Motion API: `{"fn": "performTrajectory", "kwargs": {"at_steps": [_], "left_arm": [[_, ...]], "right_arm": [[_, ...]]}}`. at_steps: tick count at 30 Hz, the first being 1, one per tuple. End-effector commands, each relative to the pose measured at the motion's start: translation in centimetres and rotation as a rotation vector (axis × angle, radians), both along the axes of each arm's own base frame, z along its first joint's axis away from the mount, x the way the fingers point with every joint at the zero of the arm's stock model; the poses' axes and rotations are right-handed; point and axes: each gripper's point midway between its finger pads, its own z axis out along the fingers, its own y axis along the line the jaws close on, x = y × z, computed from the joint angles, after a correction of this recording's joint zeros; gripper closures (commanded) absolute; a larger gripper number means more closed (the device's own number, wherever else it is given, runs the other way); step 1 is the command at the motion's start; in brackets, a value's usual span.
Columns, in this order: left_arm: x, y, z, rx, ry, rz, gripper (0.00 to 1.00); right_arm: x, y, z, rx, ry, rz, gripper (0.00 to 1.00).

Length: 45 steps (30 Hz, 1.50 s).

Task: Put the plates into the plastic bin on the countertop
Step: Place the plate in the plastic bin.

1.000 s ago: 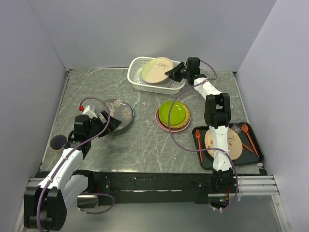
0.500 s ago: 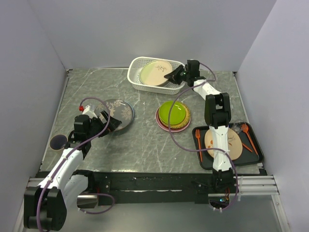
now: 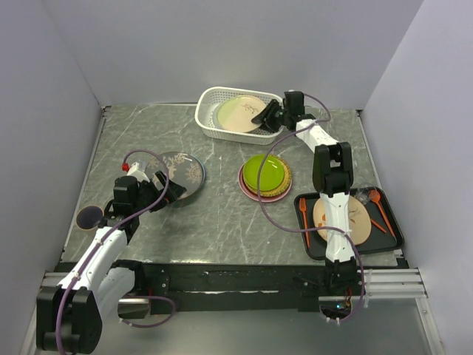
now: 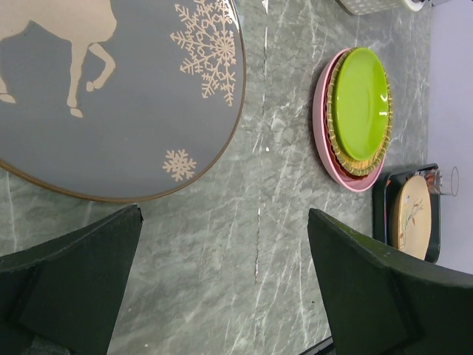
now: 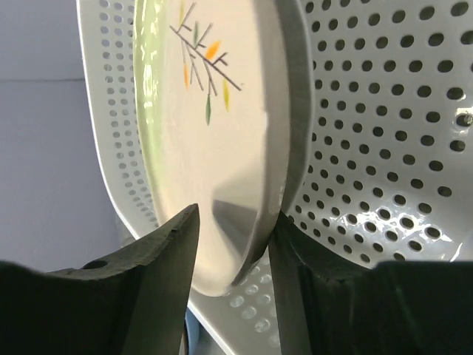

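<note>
Rim of the cream plate (image 5: 199, 148) is pinched in our right gripper (image 5: 233, 222), the plate tilted inside the bin (image 5: 369, 111). It looks stiff, glossy and likely breakable, so an edge hold suits us. Our left gripper (image 4: 222, 274) is spread.

lt bright, even, overhead | soft shadows | sharp | glare on plastic bin (image 5: 347, 214)

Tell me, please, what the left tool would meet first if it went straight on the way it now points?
Probably the brown deer plate, lying just ahead of the open left tool; depth is unclear, so the countertop might come first.
</note>
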Motion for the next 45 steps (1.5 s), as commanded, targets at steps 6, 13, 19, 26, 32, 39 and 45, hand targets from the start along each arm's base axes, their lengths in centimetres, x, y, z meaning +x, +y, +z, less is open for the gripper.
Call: {"fn": "performTrajectory", "kwargs": {"at_steps": [6,13,19,26,32,39,45], "left_arm": [[0.8,-0.3,2.4,0.011,-0.082,-0.026,0.01],[0.8,-0.5,2.2,0.001,-0.074,-0.033,0.01],[0.8,-0.5,2.3,0.002,-0.077,-0.035,0.01],[0.9,-0.5,2.1,0.003,-0.066,-0.037,0.01],[0.9,-0.4,1.5,0.009,-0.05,-0.036,0.01],[1.2,-0.7,1.2,-0.005,-0.055,-0.045,0.01],[1.1,-0.7,1.1,-0.011,-0.056,-0.042,0.01]], "right_arm": [[-2.5,-1.9,-0.6,-0.099,0.046,0.036,0.46],[-3.1,-3.7,0.3,-0.191,0.077,0.053,0.46],[-3.2,-5.0,-0.4,-0.211,0.11,0.051,0.45],[-2.1,-4.5,-0.2,-0.167,0.095,0.044,0.44],[-0.7,-3.8,0.9,-0.146,0.051,0.052,0.4],[-1.6,-3.1,0.7,-0.161,0.044,0.097,0.35],[-3.2,-5.6,-0.2,-0.28,0.072,0.025,0.3]]}}
